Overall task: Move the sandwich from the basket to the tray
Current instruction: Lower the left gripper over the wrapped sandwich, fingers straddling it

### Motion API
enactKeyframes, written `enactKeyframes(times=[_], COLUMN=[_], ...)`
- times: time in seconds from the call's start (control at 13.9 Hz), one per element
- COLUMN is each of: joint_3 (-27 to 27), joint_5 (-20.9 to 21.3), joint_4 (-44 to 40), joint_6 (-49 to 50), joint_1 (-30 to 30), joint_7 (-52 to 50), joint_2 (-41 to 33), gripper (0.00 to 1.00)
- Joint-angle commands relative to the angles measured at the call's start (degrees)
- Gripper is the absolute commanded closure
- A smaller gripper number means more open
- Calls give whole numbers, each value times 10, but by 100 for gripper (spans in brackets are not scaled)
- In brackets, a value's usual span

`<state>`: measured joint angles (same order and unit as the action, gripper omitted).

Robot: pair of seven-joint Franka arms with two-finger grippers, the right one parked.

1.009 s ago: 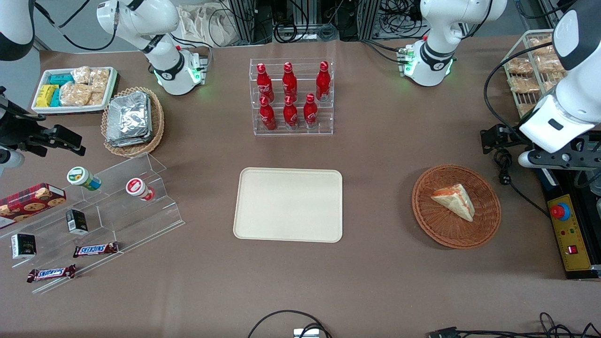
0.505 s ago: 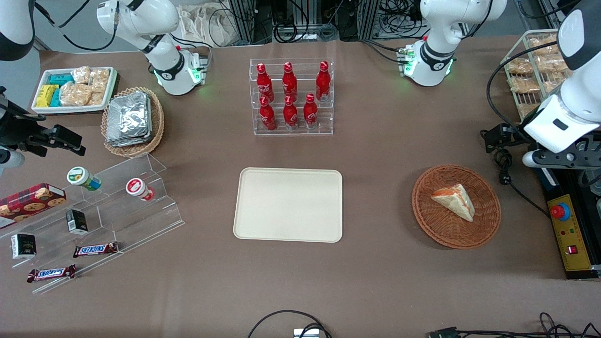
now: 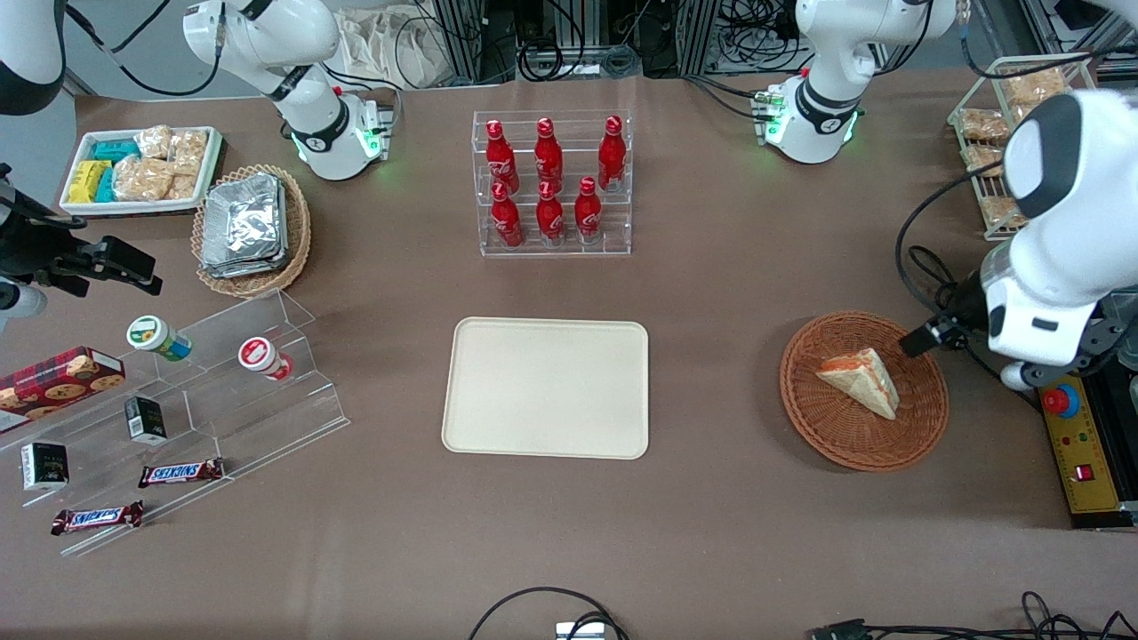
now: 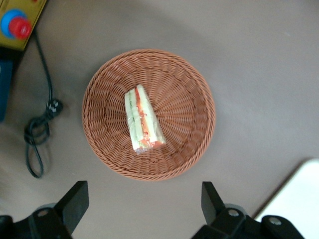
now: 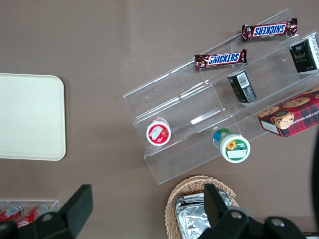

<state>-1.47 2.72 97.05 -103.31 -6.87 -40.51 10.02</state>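
Observation:
The sandwich [image 3: 861, 380], a pale wedge with a red-orange filling edge, lies in the round reddish-brown wicker basket [image 3: 822, 431]. The left wrist view shows the sandwich [image 4: 143, 122] in the middle of the basket [image 4: 192, 99]. My left gripper [image 4: 143, 195] is open and empty, its black fingers [image 4: 76, 195] wide apart. It hangs high above the table just outside the basket's rim, toward the working arm's end. In the front view it shows beside the white wrist [image 3: 1036, 329]. The cream-beige tray [image 3: 546, 388] lies flat and bare mid-table; its corner [image 4: 299, 199] shows in the wrist view.
A yellow control box with a red button [image 3: 1061, 402] and a black cable [image 3: 933, 276] lie beside the basket. A rack of red bottles [image 3: 551, 182] stands farther from the camera than the tray. A wire rack of bagged snacks [image 3: 1000, 133] stands at the working arm's end.
The left arm has swung nearer to the front camera and toward the basket; its wrist now sits beside the basket's rim. The sandwich, basket and tray have not moved.

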Motion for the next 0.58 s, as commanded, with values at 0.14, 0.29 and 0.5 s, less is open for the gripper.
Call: enactKeyframes(times=[0.14, 0.29, 0.5], joint_3=[5, 3, 2], joint_5=[37, 37, 24], joint_4=[48, 102, 167], joint_6=[-38, -85, -164], joint_1=[0, 3, 6], joint_7=[-103, -109, -128], joint_2=[23, 19, 18], gripper=[0, 0, 0])
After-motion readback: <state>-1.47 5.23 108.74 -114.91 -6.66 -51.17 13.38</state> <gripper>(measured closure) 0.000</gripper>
